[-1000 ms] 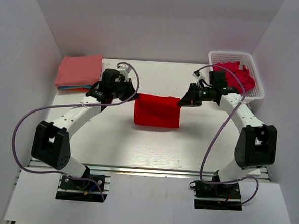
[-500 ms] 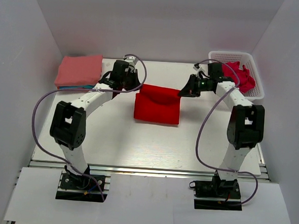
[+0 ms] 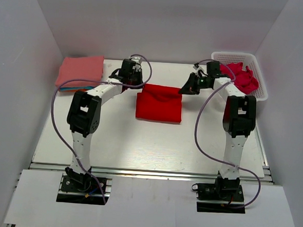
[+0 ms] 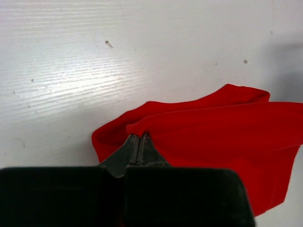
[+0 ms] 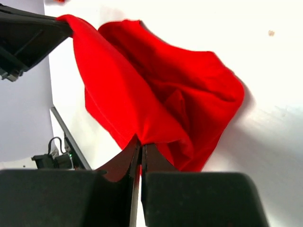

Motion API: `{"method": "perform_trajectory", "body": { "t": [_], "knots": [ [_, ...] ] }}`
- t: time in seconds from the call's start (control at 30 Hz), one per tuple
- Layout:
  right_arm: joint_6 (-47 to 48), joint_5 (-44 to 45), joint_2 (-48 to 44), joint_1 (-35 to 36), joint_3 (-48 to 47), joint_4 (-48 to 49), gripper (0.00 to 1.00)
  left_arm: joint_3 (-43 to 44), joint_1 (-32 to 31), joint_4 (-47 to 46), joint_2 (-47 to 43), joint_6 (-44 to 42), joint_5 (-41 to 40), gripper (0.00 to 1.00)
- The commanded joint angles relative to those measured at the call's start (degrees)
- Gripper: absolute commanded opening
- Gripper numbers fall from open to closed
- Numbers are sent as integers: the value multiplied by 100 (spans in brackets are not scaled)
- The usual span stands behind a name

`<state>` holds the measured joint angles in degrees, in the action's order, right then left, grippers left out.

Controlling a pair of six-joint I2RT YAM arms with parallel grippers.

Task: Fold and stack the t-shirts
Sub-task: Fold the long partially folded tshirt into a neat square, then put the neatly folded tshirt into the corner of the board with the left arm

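A: On the bench [image 3: 113,142], why does the red shirt [image 3: 159,106] lie mid-frame with its far edge bunched up?

B: Each arm pinches one far corner, so that edge sags between them while the rest lies flat on the bench. I'd judge it a fold under way: the edge is lifted so it can be laid over the lower part.

A: And the pile at upper left?

B: Those are folded shirts [image 3: 81,72], salmon-pink on top with teal and orange edges beneath. They look parked out of the way as the finished stack. The white basket [image 3: 231,55] at upper right holds a crumpled crimson-pink shirt [image 3: 242,78], presumably next in line.

A: Does the overhead view show whether the claws have hold?

B: Hardly, the fingertips are too small there. The wrist views settle it. The left claw [image 4: 138,142] is clenched on a ridge of red cloth at lower centre of its frame. The right claw [image 5: 140,144] is pinched tight on a fold the same way.

A: Anything else only they show?

B: The right wrist view shows the cloth doubled, one layer stretching up toward the left claw at upper left. Only the overhead view shows the pile and the basket.
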<state>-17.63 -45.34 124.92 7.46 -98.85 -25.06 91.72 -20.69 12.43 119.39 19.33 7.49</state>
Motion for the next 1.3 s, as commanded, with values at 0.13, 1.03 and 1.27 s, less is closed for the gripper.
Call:
{"method": "perform_trajectory", "body": {
  "t": [0.13, 1.03, 1.27],
  "knots": [
    [-21, 192, 690, -96, -1126, 10, 41, 899, 284, 400, 321, -26, -431, 80],
    [75, 878, -2279, -70, 2440, 968, 90, -971, 65, 383, -109, -676, 1230, 100],
    [14, 509, -2323, -87, 2476, 1179, 90, -1192, -128, 313, 127, -729, 957, 91]
  ]
}}
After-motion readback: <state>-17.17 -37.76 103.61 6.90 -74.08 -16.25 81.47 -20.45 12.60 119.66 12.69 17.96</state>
